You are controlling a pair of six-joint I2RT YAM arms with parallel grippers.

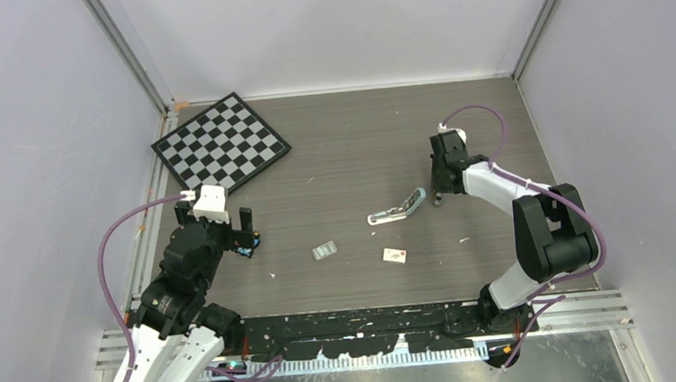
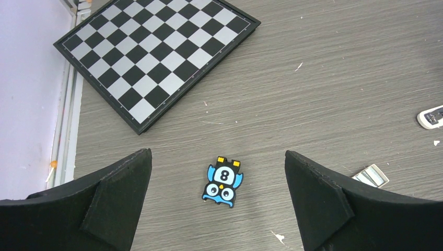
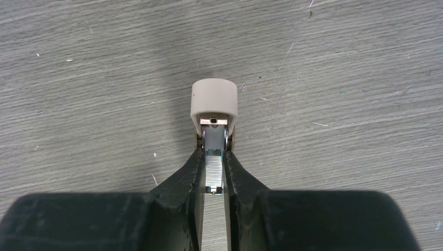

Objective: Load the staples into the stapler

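The stapler (image 1: 398,209) lies open in the middle of the table, its pale blue top raised toward the right; its white end (image 2: 431,117) shows in the left wrist view. My right gripper (image 1: 437,198) stands just right of it. In the right wrist view that gripper (image 3: 214,152) is shut on a ribbed silvery part of a small tool. That part runs into a metal channel capped by a tan rounded block (image 3: 213,99). Staples lie flat on the table. My left gripper (image 1: 240,227) (image 2: 217,157) hangs wide open and holds nothing.
A black-and-blue penguin gadget (image 2: 223,182) (image 1: 247,249) lies below the left gripper. A small white box with a red mark (image 1: 396,255) sits in front of the stapler. A checkerboard (image 1: 221,142) (image 2: 156,52) lies at the back left. Walls enclose the table.
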